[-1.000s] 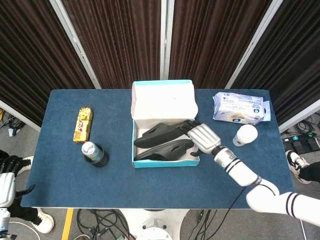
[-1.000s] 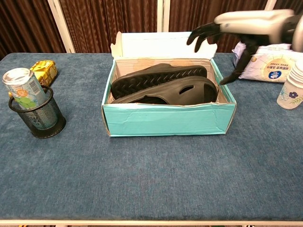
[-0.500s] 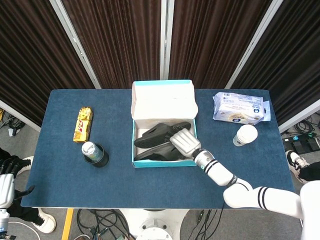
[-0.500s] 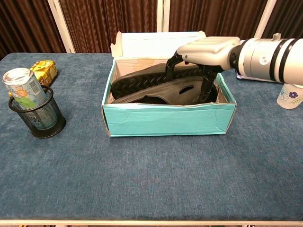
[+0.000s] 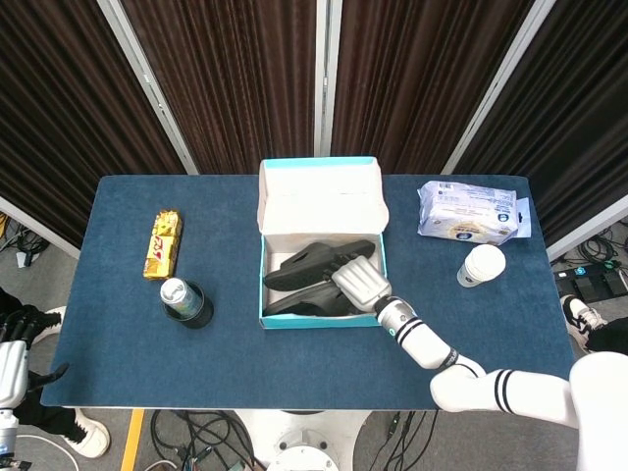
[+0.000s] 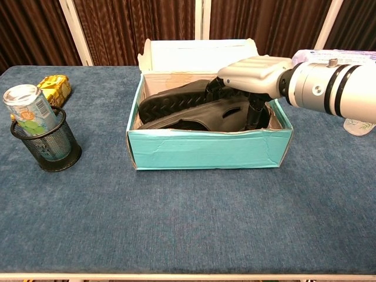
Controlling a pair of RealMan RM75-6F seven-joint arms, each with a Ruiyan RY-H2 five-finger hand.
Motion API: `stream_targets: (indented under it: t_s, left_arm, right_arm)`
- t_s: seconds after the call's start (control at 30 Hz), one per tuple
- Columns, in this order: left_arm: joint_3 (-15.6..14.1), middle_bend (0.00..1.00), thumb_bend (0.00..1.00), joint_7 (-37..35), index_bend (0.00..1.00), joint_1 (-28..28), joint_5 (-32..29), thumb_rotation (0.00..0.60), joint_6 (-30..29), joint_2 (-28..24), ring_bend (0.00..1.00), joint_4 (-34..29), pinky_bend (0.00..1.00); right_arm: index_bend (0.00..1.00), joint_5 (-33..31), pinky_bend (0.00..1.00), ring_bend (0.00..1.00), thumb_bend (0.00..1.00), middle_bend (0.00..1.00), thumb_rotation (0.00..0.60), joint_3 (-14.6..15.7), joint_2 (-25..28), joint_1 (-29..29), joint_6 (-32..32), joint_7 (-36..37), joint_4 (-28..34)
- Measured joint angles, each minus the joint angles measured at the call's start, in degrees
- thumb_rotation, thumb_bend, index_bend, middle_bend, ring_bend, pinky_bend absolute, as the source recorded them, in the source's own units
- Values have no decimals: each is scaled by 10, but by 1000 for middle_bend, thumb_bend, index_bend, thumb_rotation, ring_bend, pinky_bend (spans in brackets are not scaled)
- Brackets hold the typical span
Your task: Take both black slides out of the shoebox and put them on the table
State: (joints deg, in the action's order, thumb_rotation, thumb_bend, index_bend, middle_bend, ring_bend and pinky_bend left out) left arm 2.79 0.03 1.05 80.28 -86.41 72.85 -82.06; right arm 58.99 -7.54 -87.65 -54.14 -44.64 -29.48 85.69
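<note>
A teal shoebox [image 5: 263, 294] [image 6: 205, 150] stands open mid-table, its white lid up at the back. Two black slides lie inside on their sides: the rear slide [image 5: 299, 263] [image 6: 170, 97] and the front slide [image 5: 294, 302] [image 6: 194, 117]. My right hand [image 5: 358, 282] [image 6: 255, 70] reaches down into the box's right half. Its dark fingers [image 6: 254, 111] straddle the front slide and grip it. Both slides still lie in the box. My left hand [image 5: 12, 343] hangs off the table's left edge, fingers apart, holding nothing.
A can in a black mesh cup [image 5: 182, 299] [image 6: 35, 126] and a yellow snack packet [image 5: 163, 243] [image 6: 54, 88] sit left of the box. A wipes pack [image 5: 469, 211] and a paper cup [image 5: 481, 265] [image 6: 358, 123] sit to the right.
My right hand came from the box's right rim, moved over the slides and sank into the box, its fingers closing around the front slide. The slides and my left hand have hardly shifted.
</note>
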Motion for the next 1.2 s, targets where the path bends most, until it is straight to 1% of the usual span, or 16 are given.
stream_targets:
  t_s: [0.13,0.2,0.23,0.37,0.43,0.57,0.7,0.83,0.97,1.2]
  left_arm:
    - [0,193,0,-4,280,1,-1,600,1,2,106,3,86]
    - [-1,192,0,-6,280,2,-2,600,2,2,106,5,87]
    - [-1,192,0,-8,280,3,-2,600,2,3,106,6,87]
    - [-1,193,0,-12,280,3,-4,600,4,5,106,10,87]
    - [-1,193,0,-14,280,3,-5,600,6,7,106,12,87]
    - [0,192,0,-18,280,2,-3,600,7,10,106,16,86]
    - [0,192,0,-21,280,2,-4,600,8,11,106,19,87]
    - [-1,192,0,-21,280,3,-5,600,9,10,106,19,87]
    - [0,192,0,-22,280,3,-3,600,9,10,106,18,87]
    - [0,192,0,-22,280,2,-2,600,10,7,106,14,87]
  right_arm:
    - [354,-5,338,235,2,335,600,4,-14,-5,0,-7,-12]
    - [387,-5,364,263,18,360,600,6,-23,-7,-4,-11,-19]
    - [410,-4,379,279,31,374,600,7,-26,-7,-7,-13,-22]
    - [567,9,475,384,96,461,600,11,-38,-3,-32,-19,-27]
    - [602,17,506,423,101,491,600,13,-45,0,-46,-22,-30]
    - [622,26,549,455,110,508,600,20,-64,8,-64,-33,-44]
    - [654,32,586,487,213,535,600,20,-73,12,-71,-35,-53]
    - [675,47,601,502,272,549,600,14,-68,15,-84,-27,-46]
    - [683,69,603,508,277,555,600,6,-49,19,-99,-19,-27]
    - [692,87,603,513,277,562,600,-8,-22,24,-116,-15,-4]
